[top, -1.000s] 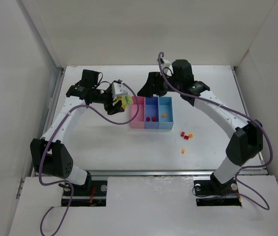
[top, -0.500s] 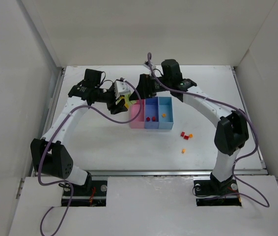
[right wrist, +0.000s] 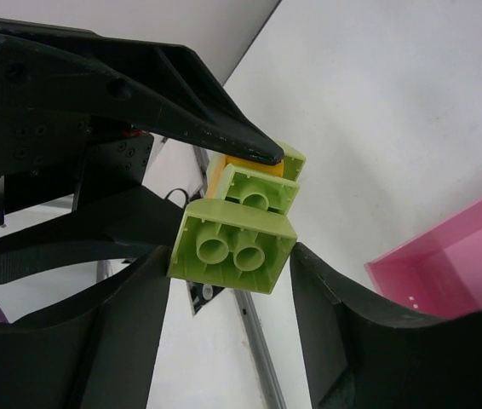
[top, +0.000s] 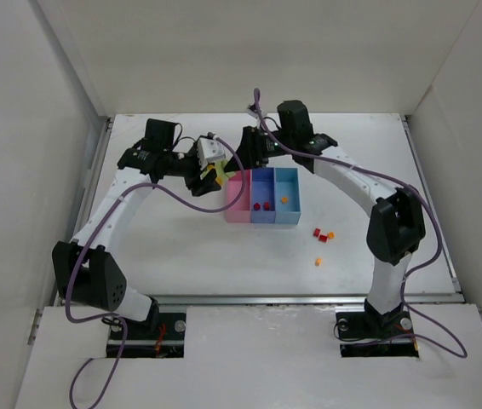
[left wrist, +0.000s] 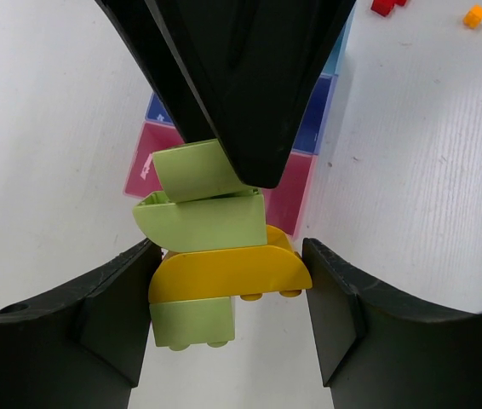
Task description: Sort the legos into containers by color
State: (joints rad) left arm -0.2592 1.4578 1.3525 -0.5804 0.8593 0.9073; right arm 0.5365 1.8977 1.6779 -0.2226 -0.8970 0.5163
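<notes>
My left gripper (top: 210, 175) is shut on a stack of legos (top: 215, 176) and holds it above the table just left of the pink bin (top: 238, 203). In the left wrist view, a yellow brick (left wrist: 224, 273) spans both fingers, with yellow-green bricks (left wrist: 203, 223) above and below. My right gripper (top: 234, 160) meets the stack from the right. In the right wrist view, its jaws (right wrist: 228, 256) grip the end yellow-green brick (right wrist: 232, 247). The blue-violet bin (top: 262, 189) holds two red bricks (top: 261, 205). The light blue bin (top: 287, 211) holds an orange one (top: 284, 199).
Two red bricks (top: 317, 232) and two orange bricks (top: 329, 235) (top: 318, 262) lie loose on the table right of the bins. White walls enclose the table on three sides. Both arms arch over the table's far half, their cables hanging beside them.
My right arm has swung left toward the stack and its jaws have come around the end yellow-green brick. My left gripper has stayed almost still with the stack.
</notes>
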